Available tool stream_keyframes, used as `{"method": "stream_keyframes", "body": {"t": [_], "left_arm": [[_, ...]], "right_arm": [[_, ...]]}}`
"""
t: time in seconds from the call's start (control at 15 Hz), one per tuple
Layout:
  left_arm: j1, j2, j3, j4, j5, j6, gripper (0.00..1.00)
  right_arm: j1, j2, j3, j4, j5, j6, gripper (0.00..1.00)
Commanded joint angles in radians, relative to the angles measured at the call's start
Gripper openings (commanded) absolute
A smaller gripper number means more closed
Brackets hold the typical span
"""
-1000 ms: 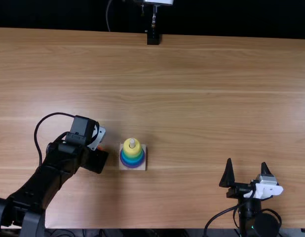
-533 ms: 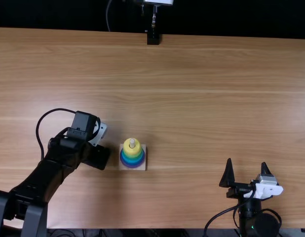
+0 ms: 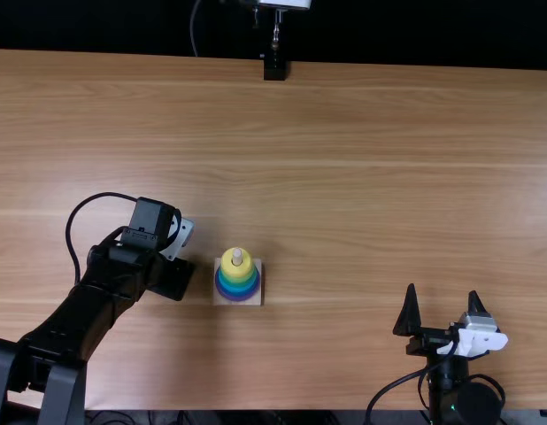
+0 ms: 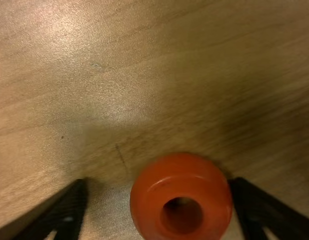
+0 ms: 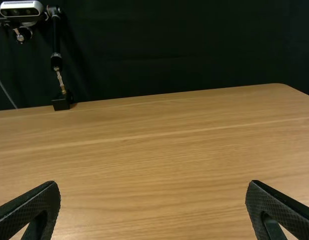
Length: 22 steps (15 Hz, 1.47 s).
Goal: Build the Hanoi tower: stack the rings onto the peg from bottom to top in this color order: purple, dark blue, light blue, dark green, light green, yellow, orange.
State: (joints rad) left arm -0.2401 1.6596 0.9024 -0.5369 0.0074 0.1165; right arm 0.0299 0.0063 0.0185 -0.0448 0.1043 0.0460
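On the left, the left gripper (image 3: 174,280) has its fingers apart, the orange ring (image 4: 204,177) between them. Next, the peg (image 3: 237,256) rises through stacked rings (image 3: 237,289), yellow topmost. Near right, the right gripper (image 3: 442,290) stands open.

Rings hide the low part of the peg (image 3: 237,254) in the ring tower (image 3: 237,288), and its thin greens may be too small to split. Left of the tower, the left gripper's (image 3: 173,279) tips are hidden under its own body. The left wrist view has blurry fingers (image 4: 69,210), and its edge cuts off the orange ring (image 4: 149,192).
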Motion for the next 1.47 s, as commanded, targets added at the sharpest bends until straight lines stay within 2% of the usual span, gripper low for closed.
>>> {"method": "stream_keyframes", "body": {"t": [0.0,0.2,0.4,0.73,0.93,1.07,1.2,1.4], "left_arm": [[0.012,0.015,0.026,-0.001,-0.006,0.009,0.0],[0.013,0.008,0.032,-0.01,-0.006,0.01,0.0],[0.012,0.003,0.161,-0.063,-0.006,0.005,0.0],[0.001,-0.009,0.483,-0.501,-0.004,0.003,0.0],[-0.064,-0.003,0.671,-0.72,-0.004,-0.008,0.0],[-0.084,0.002,0.776,-0.825,-0.002,-0.012,0.0],[-0.123,0.003,0.829,-0.875,-0.002,-0.021,0.0],[-0.176,0.023,0.866,-0.888,-0.002,-0.072,0.0]], "right_arm": [[-0.002,-0.006,-0.008,0.003,-0.007,-0.004,1.0],[-0.002,-0.006,-0.008,0.003,-0.007,-0.004,1.0],[-0.002,-0.006,-0.008,0.003,-0.007,-0.004,1.0],[-0.002,-0.006,-0.008,0.003,-0.007,-0.004,1.0],[-0.002,-0.006,-0.008,0.003,-0.007,-0.004,1.0],[-0.002,-0.006,-0.008,0.003,-0.007,-0.004,1.0],[-0.002,-0.006,-0.008,0.003,-0.007,-0.004,1.0],[-0.002,-0.006,-0.008,0.003,-0.007,-0.004,1.0]]}}
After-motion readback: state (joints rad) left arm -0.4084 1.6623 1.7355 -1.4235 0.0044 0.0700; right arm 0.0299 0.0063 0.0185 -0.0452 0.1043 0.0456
